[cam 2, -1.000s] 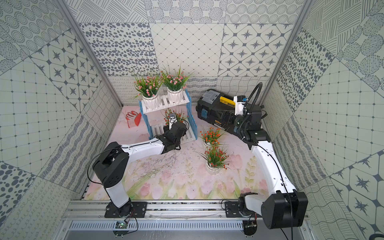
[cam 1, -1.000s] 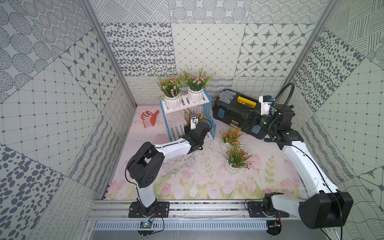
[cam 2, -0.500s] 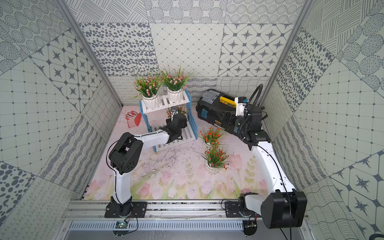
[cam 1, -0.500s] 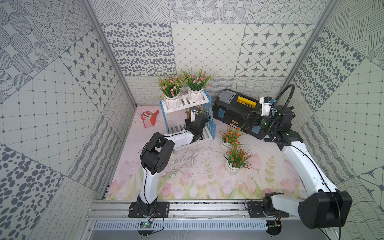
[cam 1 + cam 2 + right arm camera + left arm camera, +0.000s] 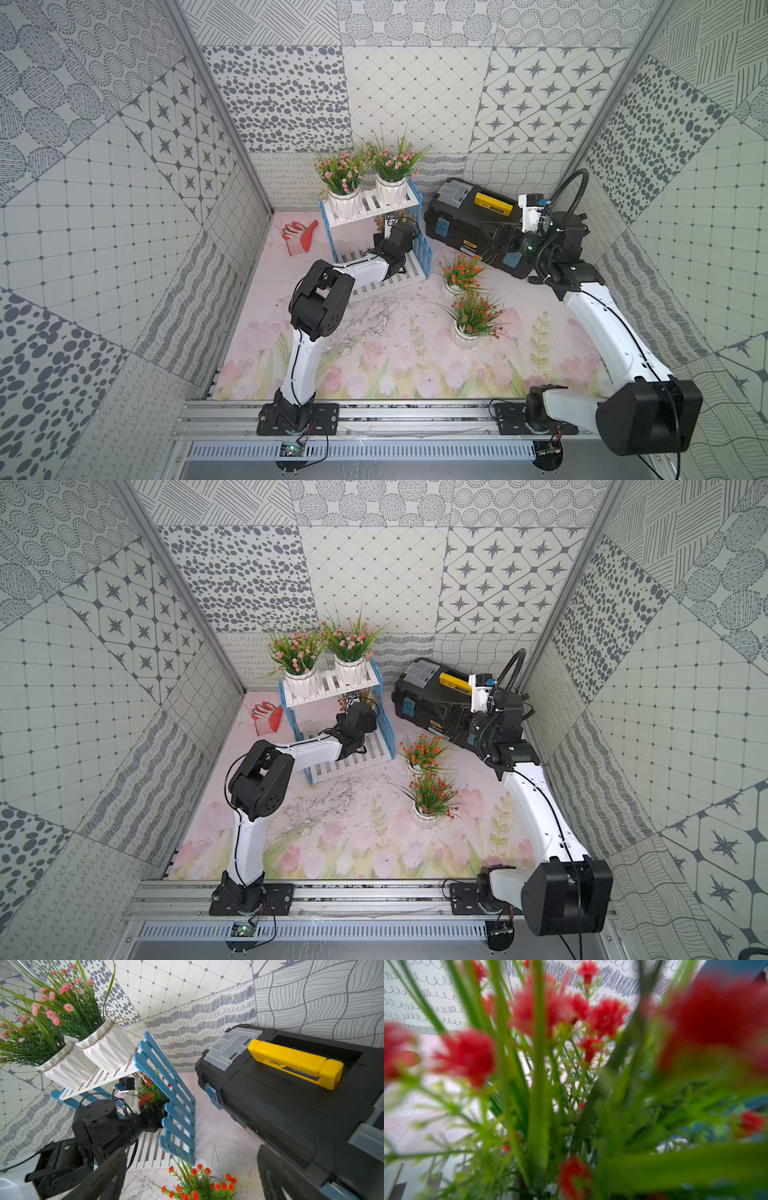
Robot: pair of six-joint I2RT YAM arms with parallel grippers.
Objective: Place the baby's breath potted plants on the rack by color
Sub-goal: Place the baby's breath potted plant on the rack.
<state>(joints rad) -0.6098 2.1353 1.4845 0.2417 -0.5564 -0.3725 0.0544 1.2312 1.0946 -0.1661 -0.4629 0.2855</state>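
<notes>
Tulip-print surface (image 5: 399, 374). Left tool (image 5: 161, 1106) clamped, seemingly on an orange-red plant (image 5: 149, 1093), within the lower tier of the rack (image 5: 374, 204); right tool (image 5: 191, 1149) stood with jaws apart. Risk: tall leaves could catch the upper slats, toppling the pink plants (image 5: 62, 1007).

Grey-on-white patterned wall panels (image 5: 415, 95) around a pale pink, tulip-printed floor mat (image 5: 395, 365).

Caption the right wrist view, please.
Left gripper holds a red plant in the rack's lower tier, under two pink plants.
</notes>
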